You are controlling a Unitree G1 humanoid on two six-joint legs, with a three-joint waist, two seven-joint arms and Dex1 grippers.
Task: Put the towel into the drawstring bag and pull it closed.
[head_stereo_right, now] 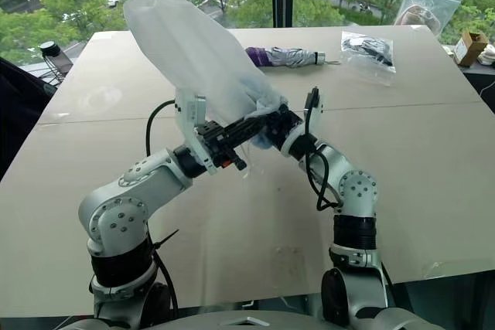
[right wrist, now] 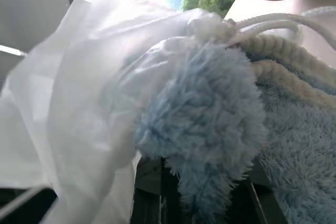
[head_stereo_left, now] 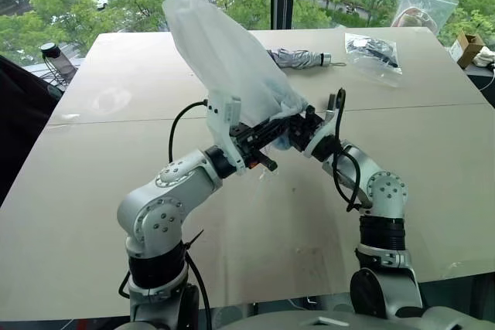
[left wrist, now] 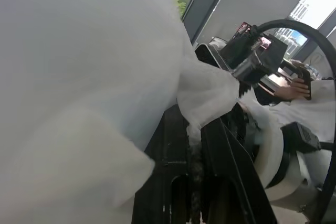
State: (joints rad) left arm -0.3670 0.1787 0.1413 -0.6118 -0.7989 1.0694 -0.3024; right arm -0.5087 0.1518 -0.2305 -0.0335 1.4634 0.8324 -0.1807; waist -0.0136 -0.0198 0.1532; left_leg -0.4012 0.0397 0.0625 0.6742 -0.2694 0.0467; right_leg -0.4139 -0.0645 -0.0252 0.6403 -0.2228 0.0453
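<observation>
The drawstring bag (head_stereo_left: 224,56) stood raised above the table (head_stereo_left: 116,183), between both grippers. The towel (right wrist: 210,124) protruded from its mouth. Behind lay an umbrella (head_stereo_left: 298,57), with a plastic bag (head_stereo_left: 373,52) to its right.

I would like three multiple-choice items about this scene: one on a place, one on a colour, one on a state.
1. Where is the folded umbrella?
A. on the table behind the drawstring bag
B. inside the bag
C. on the floor

2. What colour is the towel?
A. red
B. light blue
C. black

3. What is the state of the drawstring bag?
A. flat on the table
B. lifted off the table by the left gripper
C. folded away

Answers: 1 A, it lies on the far tabletop. 2 B, fluffy blue pile shows at the bag's mouth. 3 B, the left gripper pinches its lower end and the right gripper the towel, and it stands up.
</observation>
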